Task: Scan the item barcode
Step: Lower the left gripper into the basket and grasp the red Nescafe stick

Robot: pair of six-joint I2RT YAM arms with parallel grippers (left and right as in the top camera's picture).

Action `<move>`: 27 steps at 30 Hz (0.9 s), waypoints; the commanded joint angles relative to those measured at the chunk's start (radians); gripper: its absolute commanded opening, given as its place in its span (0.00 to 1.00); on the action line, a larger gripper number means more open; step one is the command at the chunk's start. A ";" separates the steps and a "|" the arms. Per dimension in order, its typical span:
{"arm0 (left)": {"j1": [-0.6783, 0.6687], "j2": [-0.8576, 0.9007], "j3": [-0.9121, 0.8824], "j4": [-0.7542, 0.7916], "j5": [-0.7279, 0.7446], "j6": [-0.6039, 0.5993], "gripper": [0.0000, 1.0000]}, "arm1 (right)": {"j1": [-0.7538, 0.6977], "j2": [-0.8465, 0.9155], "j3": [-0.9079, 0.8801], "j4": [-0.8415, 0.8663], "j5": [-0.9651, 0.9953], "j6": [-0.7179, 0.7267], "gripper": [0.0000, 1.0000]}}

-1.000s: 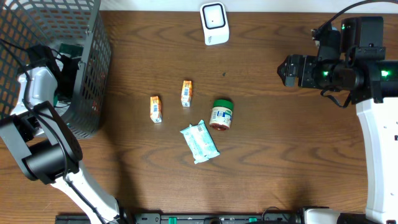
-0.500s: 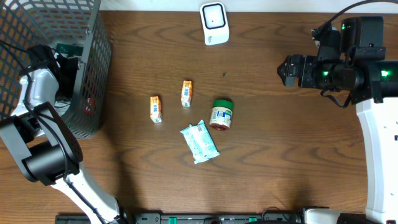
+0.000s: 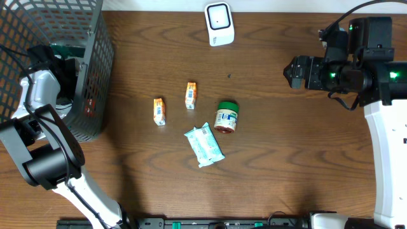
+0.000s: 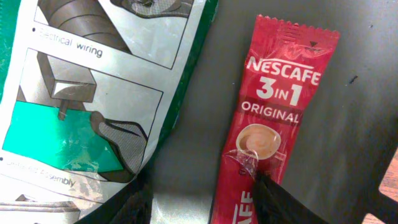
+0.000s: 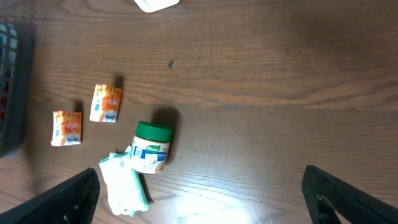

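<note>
Left end effector (image 4: 205,202) is down in the basket (image 3: 95,70), jaws roughly half apart, clamping nothing I can see. 1 fingertip (image 4: 270,196) touches the lower end of the Nescafe sachet (image 4: 273,106), which lies flat on the basket floor just beside a green-and-silver packet (image 4: 81,93). Right end effector (image 5: 200,183) hangs wide open, empty, above the bench (image 3: 286,159). I'd centre both fingers on the sachet alone, clear of the packet, pinch, lift, then show it to the white scanner (image 3: 219,24). Barcode not visible.
</note>
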 commanded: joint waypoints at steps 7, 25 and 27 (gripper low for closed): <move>0.008 -0.019 0.005 -0.020 0.045 -0.013 0.53 | 0.001 0.005 0.017 0.000 -0.006 -0.014 0.99; 0.007 -0.048 -0.017 -0.050 0.045 -0.012 0.64 | 0.001 0.005 0.017 0.000 -0.006 -0.014 0.99; 0.007 -0.036 -0.020 -0.054 0.045 -0.013 0.64 | 0.001 0.005 0.017 0.000 -0.006 -0.014 0.99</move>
